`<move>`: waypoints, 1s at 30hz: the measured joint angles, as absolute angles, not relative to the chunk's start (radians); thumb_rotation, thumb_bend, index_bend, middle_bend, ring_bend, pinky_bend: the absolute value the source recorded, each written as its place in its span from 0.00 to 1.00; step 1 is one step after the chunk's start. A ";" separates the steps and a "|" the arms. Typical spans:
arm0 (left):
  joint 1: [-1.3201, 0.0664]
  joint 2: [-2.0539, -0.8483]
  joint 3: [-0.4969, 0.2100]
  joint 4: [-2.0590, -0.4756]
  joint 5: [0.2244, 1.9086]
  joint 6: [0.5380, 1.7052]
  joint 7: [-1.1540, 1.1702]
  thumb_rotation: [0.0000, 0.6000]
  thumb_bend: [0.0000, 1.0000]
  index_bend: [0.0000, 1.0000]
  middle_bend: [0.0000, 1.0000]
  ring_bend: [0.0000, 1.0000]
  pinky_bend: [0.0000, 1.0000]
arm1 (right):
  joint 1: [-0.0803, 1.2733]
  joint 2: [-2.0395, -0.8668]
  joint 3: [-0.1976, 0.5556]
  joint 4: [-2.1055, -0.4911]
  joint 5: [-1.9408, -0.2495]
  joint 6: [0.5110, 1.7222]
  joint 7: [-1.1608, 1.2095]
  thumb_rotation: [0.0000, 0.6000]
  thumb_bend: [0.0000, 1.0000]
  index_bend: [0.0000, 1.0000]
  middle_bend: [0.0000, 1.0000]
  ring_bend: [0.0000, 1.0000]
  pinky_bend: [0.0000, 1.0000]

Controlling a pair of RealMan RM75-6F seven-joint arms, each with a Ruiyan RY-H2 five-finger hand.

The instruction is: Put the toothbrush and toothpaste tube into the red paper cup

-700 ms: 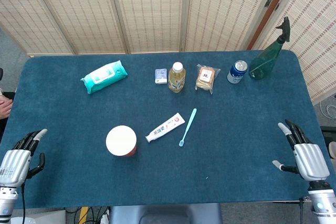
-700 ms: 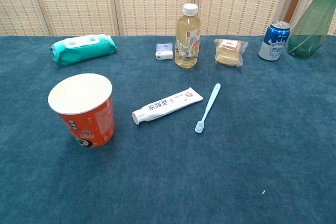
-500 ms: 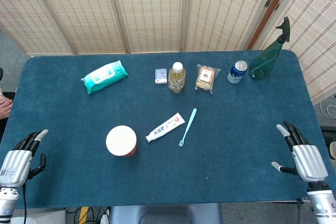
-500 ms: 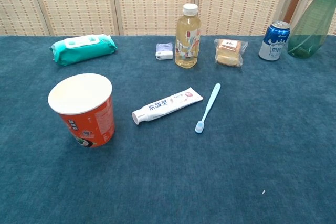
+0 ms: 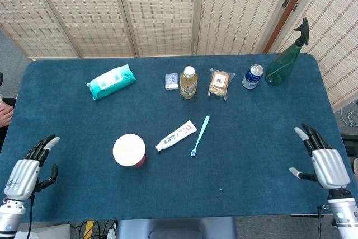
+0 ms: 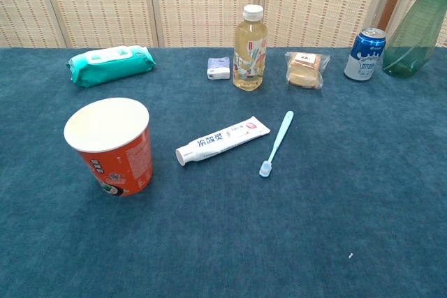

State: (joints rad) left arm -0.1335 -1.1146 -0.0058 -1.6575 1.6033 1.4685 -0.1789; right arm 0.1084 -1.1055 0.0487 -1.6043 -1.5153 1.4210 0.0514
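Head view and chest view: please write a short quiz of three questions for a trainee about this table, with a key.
1. True or false: the toothbrush is already inside the cup.
2. Which thing lies closer to the cup: A) the toothpaste, B) the can, C) the spray bottle?
3. Fill in: the left hand and the right hand both hold ____.

Key
1. False. The toothbrush lies on the table, right of the toothpaste.
2. A. The toothpaste lies just right of the cup; the can and spray bottle stand at the far right.
3. Nothing. Both hands are open near the table's near corners.
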 measured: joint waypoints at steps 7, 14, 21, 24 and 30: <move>-0.176 -0.998 0.042 -1.810 1.701 1.401 -0.252 1.00 0.40 0.00 0.00 0.00 0.00 | 0.112 -1.081 0.072 -1.625 -1.515 1.449 0.046 1.00 0.00 0.00 0.00 0.00 0.33; -0.223 -0.951 0.058 -1.900 1.760 1.346 -0.184 1.00 0.35 0.00 0.00 0.00 0.00 | 0.108 -1.043 0.091 -1.649 -1.509 1.476 0.049 1.00 0.00 0.00 0.00 0.00 0.33; -0.260 -0.958 0.057 -1.931 1.760 1.268 -0.068 1.00 0.22 0.00 0.00 0.00 0.00 | 0.104 -1.027 0.097 -1.654 -1.500 1.481 0.061 1.00 0.00 0.00 0.00 0.00 0.33; -0.283 -0.975 0.052 -1.945 1.735 1.222 -0.021 1.00 0.19 0.00 0.00 0.00 0.00 | 0.104 -1.028 0.096 -1.650 -1.500 1.479 0.064 1.00 0.00 0.00 0.00 0.00 0.33; -0.338 -1.017 0.033 -1.954 1.694 1.153 -0.029 1.00 0.19 0.00 0.00 0.00 0.00 | 0.106 -1.035 0.094 -1.636 -1.496 1.472 0.074 1.00 0.00 0.00 0.00 0.00 0.33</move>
